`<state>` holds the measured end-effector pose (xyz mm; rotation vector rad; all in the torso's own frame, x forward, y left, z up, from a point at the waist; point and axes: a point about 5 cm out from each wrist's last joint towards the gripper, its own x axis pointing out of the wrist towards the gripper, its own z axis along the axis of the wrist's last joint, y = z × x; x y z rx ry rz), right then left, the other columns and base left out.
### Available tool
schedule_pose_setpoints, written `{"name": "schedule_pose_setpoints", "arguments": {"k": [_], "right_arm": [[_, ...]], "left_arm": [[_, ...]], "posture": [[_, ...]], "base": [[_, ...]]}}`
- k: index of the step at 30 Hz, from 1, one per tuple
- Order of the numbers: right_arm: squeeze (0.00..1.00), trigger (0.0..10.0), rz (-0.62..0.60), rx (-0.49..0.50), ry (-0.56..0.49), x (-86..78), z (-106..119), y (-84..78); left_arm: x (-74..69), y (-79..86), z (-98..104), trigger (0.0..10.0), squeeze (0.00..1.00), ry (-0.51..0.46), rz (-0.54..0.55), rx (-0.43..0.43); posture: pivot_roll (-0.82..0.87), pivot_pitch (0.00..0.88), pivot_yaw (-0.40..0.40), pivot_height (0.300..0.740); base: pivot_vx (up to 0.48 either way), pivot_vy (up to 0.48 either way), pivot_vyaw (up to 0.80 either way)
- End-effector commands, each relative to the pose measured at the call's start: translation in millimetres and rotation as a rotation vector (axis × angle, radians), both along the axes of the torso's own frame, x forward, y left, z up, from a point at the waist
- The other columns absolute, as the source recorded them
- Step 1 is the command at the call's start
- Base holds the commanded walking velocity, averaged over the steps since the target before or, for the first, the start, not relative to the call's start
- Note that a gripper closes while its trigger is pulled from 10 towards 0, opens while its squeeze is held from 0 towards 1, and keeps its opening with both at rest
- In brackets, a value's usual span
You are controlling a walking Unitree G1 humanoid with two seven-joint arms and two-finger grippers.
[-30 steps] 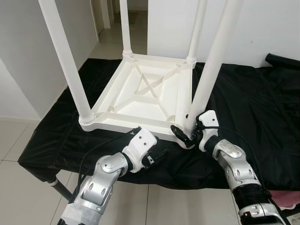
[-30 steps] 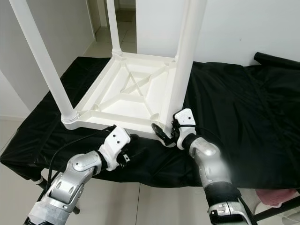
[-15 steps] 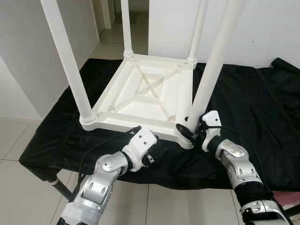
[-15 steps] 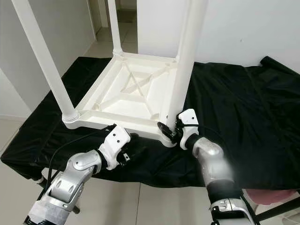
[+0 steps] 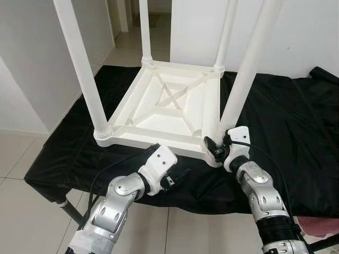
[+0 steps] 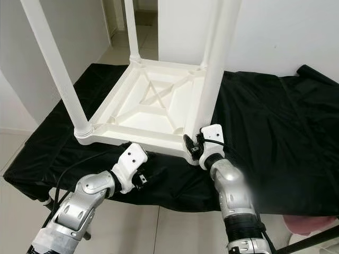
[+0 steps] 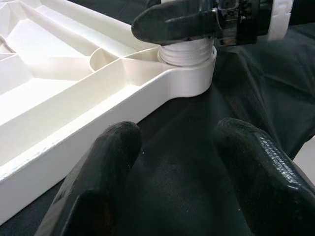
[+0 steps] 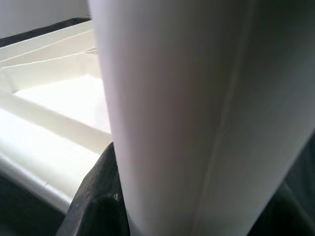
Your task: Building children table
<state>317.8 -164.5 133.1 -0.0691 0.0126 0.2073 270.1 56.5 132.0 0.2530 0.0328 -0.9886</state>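
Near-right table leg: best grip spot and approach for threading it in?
Low on the round shaft of the near-right leg, just above its threaded socket, coming from the robot's side as the right gripper does. The shaft stands upright and the underside ribs of the tabletop block the inside.

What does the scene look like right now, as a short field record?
surface: black cloth spread over a low stand
workpiece: white plastic children's table, upside down on the cloth, four round white legs pointing up
near right leg: upright in its corner socket, thread showing at the base
right claw: closed around the base of that leg
left claw: open, above the cloth just in front of the table's near edge, holding nothing
floor: pale tiles
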Motion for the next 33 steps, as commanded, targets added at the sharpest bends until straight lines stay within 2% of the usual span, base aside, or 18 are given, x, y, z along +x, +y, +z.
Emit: {"name": "schedule_pose_setpoints", "arguments": {"k": [1, 3, 6, 7, 8, 11, 12, 13, 16, 18, 23, 25, 31, 33], "right_arm": [[0.0, 10.0, -0.185, 0.022, 0.102, -7.8, -17.7, -10.8], [0.0, 10.0, -0.185, 0.022, 0.102, -7.8, -17.7, -10.8], [0.0, 10.0, -0.311, 0.057, 0.108, -16.0, -21.1, -5.2], [0.0, 10.0, -0.311, 0.057, 0.108, -16.0, -21.1, -5.2], [0.0, 10.0, -0.375, 0.08, 0.109, -19.7, -23.4, 0.1], [0.0, 10.0, -0.433, 0.093, 0.106, -22.7, -25.1, 6.0], [0.0, 10.0, -0.477, 0.118, 0.111, -24.6, -26.1, 12.9], [0.0, 10.0, -0.477, 0.118, 0.111, -24.6, -26.1, 12.9], [0.0, 10.0, -0.478, 0.163, 0.111, -24.8, -24.8, 28.6], [0.0, 10.0, -0.412, 0.19, 0.09, -24.5, -20.1, 37.1], [0.0, 10.0, -0.39, 0.188, 0.074, -25.6, -17.2, 38.0], [1.0, 10.0, -0.39, 0.188, 0.07, -27.0, -16.9, 36.0], [1.0, 10.0, -0.36, 0.196, 0.03, -28.5, -11.5, 32.5], [1.0, 10.0, -0.325, 0.195, 0.0, -29.5, -7.8, 26.3]], "left_arm": [[1.4, 1.2, -1.3, 10.0, 0.0, -0.005, 0.046, -0.003], [1.4, 1.2, -1.3, 10.0, 0.0, -0.005, 0.046, -0.003], [0.5, 0.6, -1.9, 10.0, 0.0, -0.002, 0.042, -0.003], [0.5, 0.6, -1.9, 10.0, 0.0, -0.002, 0.042, -0.003], [0.2, -0.1, -2.4, 10.0, 0.0, -0.001, 0.039, -0.001], [-0.3, -1.1, -2.3, 10.0, 0.0, -0.001, 0.036, -0.002], [-0.6, -1.6, -2.0, 10.0, 0.0, -0.002, 0.035, -0.003], [-0.6, -1.6, -2.0, 10.0, 0.0, -0.002, 0.035, -0.003], [-1.0, -2.0, -1.3, 10.0, 0.0, -0.004, 0.032, -0.003], [-1.5, -1.3, -1.4, 10.0, 0.0, -0.005, 0.029, 0.0], [-1.6, -1.0, -1.7, 10.0, 0.0, -0.005, 0.027, 0.003], [-1.3, -1.3, -1.8, 10.0, 0.0, -0.006, 0.028, 0.004], [-2.0, -0.9, -2.4, 10.0, 0.0, -0.007, 0.028, 0.004], [-2.1, -1.1, -2.7, 10.0, 0.0, -0.007, 0.027, 0.004]], "posture": [[0.0, 0.042, 0.028, 0.74], [0.0, 0.042, 0.028, 0.74], [-0.01, 0.038, 0.027, 0.74], [-0.01, 0.038, 0.027, 0.74], [-0.01, 0.036, 0.027, 0.74], [0.0, 0.035, 0.025, 0.74], [0.01, 0.031, 0.026, 0.74], [0.01, 0.031, 0.026, 0.74], [0.01, 0.028, 0.025, 0.74], [0.01, 0.024, 0.027, 0.74], [0.02, 0.019, 0.024, 0.74], [0.02, 0.016, 0.021, 0.74], [0.01, 0.009, 0.017, 0.74], [0.01, 0.004, 0.017, 0.74]], "base": [[0.0, 0.0, 0.0], [0.0, 0.0, 0.0], [0.0, 0.0, 0.0], [0.0, 0.0, 0.0], [0.0, 0.0, 0.0], [0.0, 0.0, 0.0], [0.0, 0.0, 0.0], [0.0, 0.0, 0.0], [0.0, 0.0, 0.0], [0.0, 0.0, 0.0], [0.0, 0.0, 0.0], [0.0, 0.0, 0.0], [0.0, 0.0, 0.0], [0.0, 0.0, 0.0]]}}
